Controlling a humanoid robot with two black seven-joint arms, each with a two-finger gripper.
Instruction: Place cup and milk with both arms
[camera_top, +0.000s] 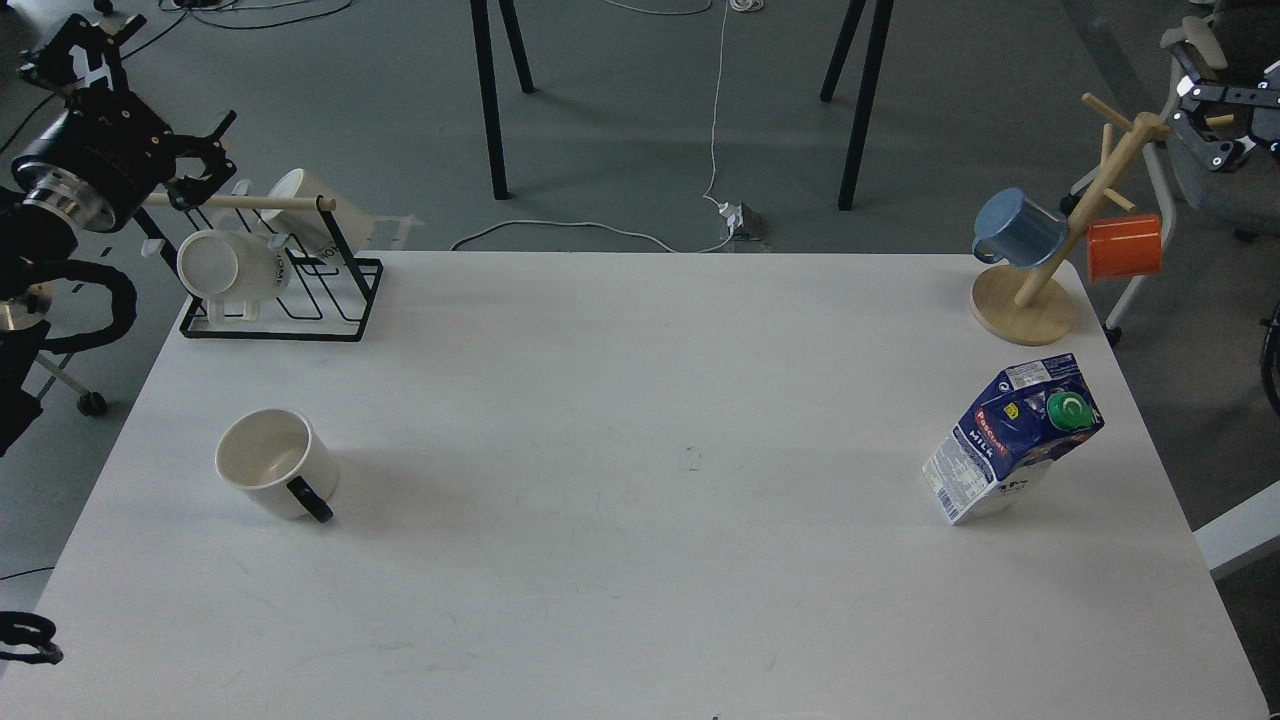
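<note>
The cup (268, 472), a white mug with a black handle and a cream inside, stands upright on the left of the white table (640, 420). The milk (1012, 440), a dark blue carton with a green cap, stands near the right edge. My left gripper (207, 157) is open and empty. It hangs off the table at the far left, by the rack's wooden bar and well behind the cup. My right gripper (1200, 118) is open and empty at the top right, off the table, beside the top of the wooden mug tree and far behind the milk.
A black wire rack (285, 290) with all-white mugs stands at the table's back left corner. A wooden mug tree (1040, 285) with a blue mug (1018, 228) and an orange mug (1125, 248) stands at the back right. Black table legs and a white cable are on the floor behind.
</note>
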